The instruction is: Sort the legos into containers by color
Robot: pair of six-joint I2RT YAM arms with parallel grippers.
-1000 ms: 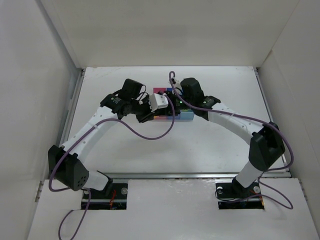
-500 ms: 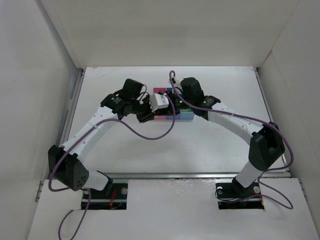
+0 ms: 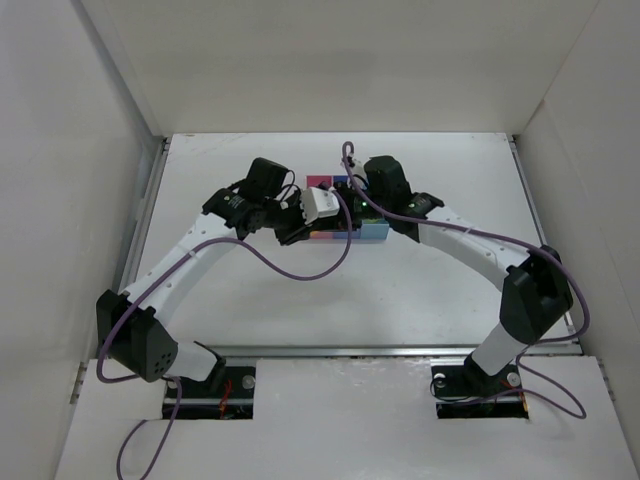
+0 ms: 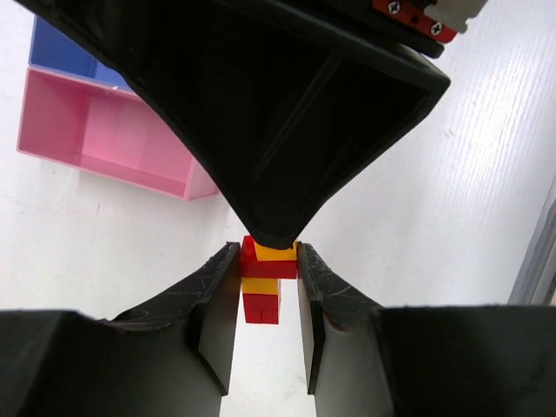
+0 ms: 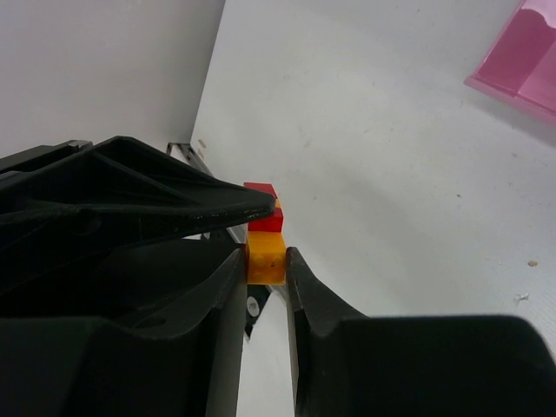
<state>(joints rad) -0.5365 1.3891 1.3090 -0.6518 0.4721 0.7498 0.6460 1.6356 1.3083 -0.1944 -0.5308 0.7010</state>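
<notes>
Presently left gripper (image 4: 268,285) clamps red-orange lego stack (image 4: 261,307); right gripper (image 5: 266,261) pinches orange brick (image 5: 265,253), seemingly endmost; skewed pull could fling bricks past containers (image 4: 61,122)

Lego stack (image 4: 264,282): red, orange-yellow bands. Pink bin (image 4: 104,130), blue bin (image 4: 61,54). Left gripper fingers (image 4: 217,323) black. Table (image 4: 452,174) white. Cables (image 3: 300,276) purple.
</notes>
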